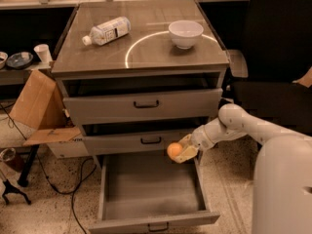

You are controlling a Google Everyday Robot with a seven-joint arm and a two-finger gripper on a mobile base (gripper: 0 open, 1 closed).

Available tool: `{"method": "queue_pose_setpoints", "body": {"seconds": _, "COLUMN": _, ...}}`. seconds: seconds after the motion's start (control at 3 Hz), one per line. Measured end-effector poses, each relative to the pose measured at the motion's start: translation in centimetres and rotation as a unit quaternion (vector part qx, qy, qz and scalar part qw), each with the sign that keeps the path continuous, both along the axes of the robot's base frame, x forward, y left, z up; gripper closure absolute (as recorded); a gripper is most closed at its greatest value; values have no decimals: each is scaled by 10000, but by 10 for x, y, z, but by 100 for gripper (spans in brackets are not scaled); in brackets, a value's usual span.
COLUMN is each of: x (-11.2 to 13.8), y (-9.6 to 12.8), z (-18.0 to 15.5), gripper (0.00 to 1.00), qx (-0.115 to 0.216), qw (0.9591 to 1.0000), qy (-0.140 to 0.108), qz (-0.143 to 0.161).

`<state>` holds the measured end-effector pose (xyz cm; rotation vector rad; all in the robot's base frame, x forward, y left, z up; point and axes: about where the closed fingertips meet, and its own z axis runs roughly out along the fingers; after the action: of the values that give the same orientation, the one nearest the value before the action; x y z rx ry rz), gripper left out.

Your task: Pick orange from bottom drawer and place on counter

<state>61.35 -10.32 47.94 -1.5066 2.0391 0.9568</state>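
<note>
The orange (173,150) is held in my gripper (179,150), which is shut on it. They hang above the back right of the open bottom drawer (151,191), just in front of the middle drawer's face. The bottom drawer's grey floor is bare. My white arm (234,126) reaches in from the right. The counter (146,52) is the glossy grey-brown cabinet top above, with a bright curved arc on it.
A white bowl (185,33) and a plastic bottle (107,31) lying on its side sit on the counter. The two upper drawers (146,104) stand slightly open. A cardboard box (36,106) and cables are at the left. A black chair (273,57) is at the right.
</note>
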Motion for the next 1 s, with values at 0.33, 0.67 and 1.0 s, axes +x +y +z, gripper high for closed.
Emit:
{"method": "queue_pose_setpoints", "body": {"seconds": 0.33, "x": -18, "y": -9, "z": 47, "gripper": 100, "qx": 162, "qw": 9981, "qy": -549, "qz": -211}}
{"method": "queue_pose_setpoints", "body": {"seconds": 0.67, "x": -36, "y": 30, "z": 137, "gripper": 100, "qx": 108, "qw": 9867, "qy": -1616, "qz": -151}}
{"method": "queue_pose_setpoints", "body": {"seconds": 1.0, "x": -29, "y": 78, "z": 209, "gripper": 100, "qx": -44, "qw": 9724, "qy": -2333, "qz": 11}}
